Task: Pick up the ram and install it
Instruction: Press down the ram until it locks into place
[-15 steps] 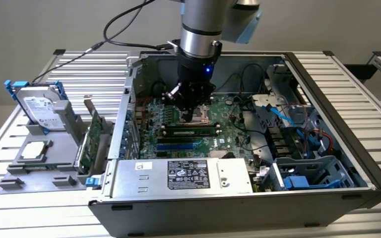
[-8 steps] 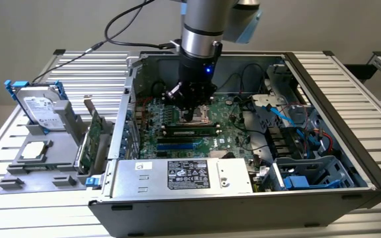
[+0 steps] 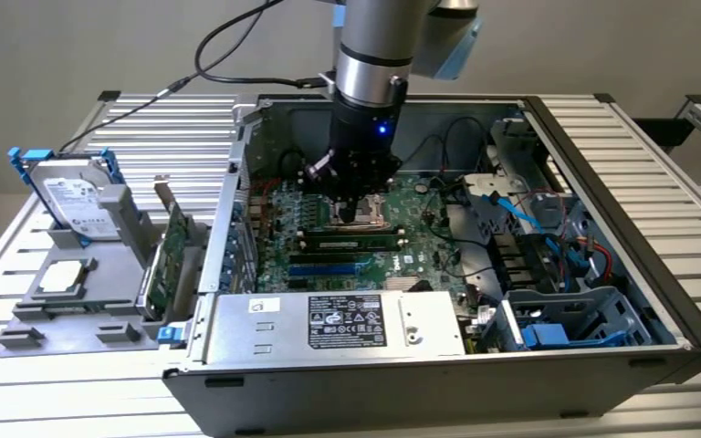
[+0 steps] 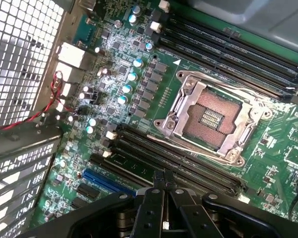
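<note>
Fingers (image 4: 164, 181) are clenched with nothing between them, tips just over the ram (image 3: 350, 243) seated in its slot; pressing off-centre could tilt it

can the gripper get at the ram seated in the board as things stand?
Probably yes. The gripper, shut, hangs inside the open case just above the ram, with nothing between them. It would have to open to take hold.
</note>
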